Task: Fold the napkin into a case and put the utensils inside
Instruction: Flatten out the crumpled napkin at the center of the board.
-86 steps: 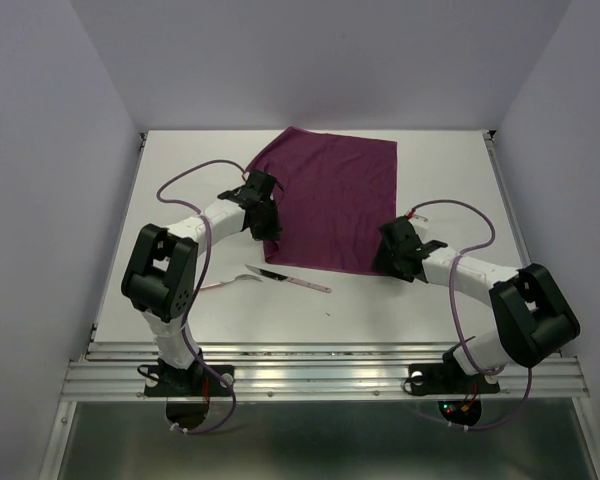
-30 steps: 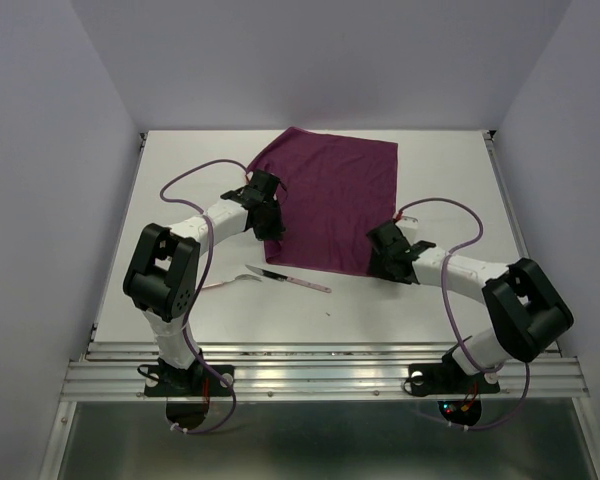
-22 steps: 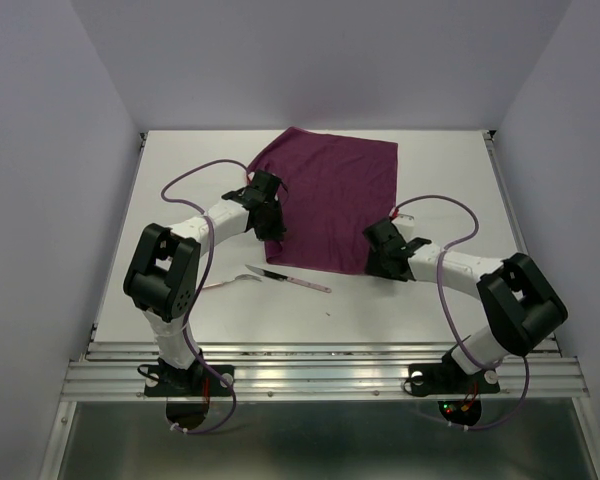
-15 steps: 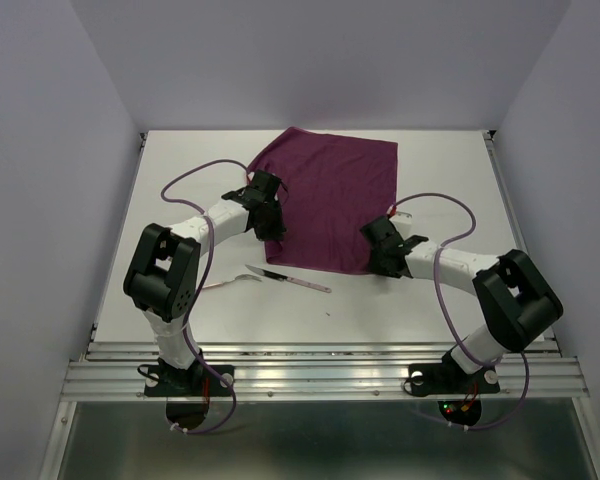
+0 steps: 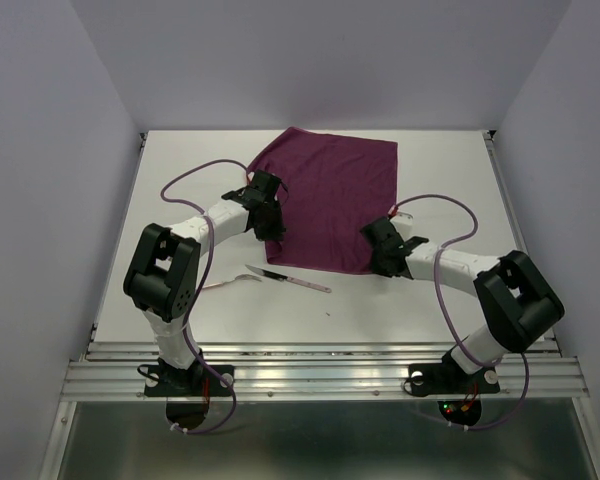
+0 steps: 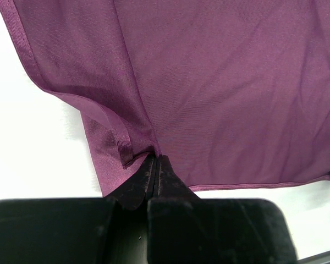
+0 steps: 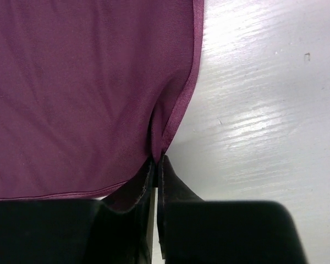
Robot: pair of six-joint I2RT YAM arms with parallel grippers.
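Observation:
The burgundy-purple napkin (image 5: 330, 200) lies spread flat on the white table, not folded into a case. My left gripper (image 5: 271, 232) is shut on the napkin's near left corner; in the left wrist view its tips (image 6: 155, 158) pinch a puckered fold of the napkin (image 6: 225, 82). My right gripper (image 5: 377, 256) is shut on the near right corner, and the right wrist view shows the napkin's (image 7: 77, 88) hem drawn in between the tips (image 7: 157, 159). The utensils (image 5: 280, 279), a dark-bladed knife and a pale piece beside it, lie on the table in front of the napkin.
The white table (image 5: 420, 310) is walled by pale panels left, right and back. A metal rail (image 5: 320, 375) runs along the near edge where both arm bases stand. Purple cables loop above each forearm.
My right gripper slid left toward the napkin's near right corner and closed on it. The left gripper stayed shut on its corner without moving.

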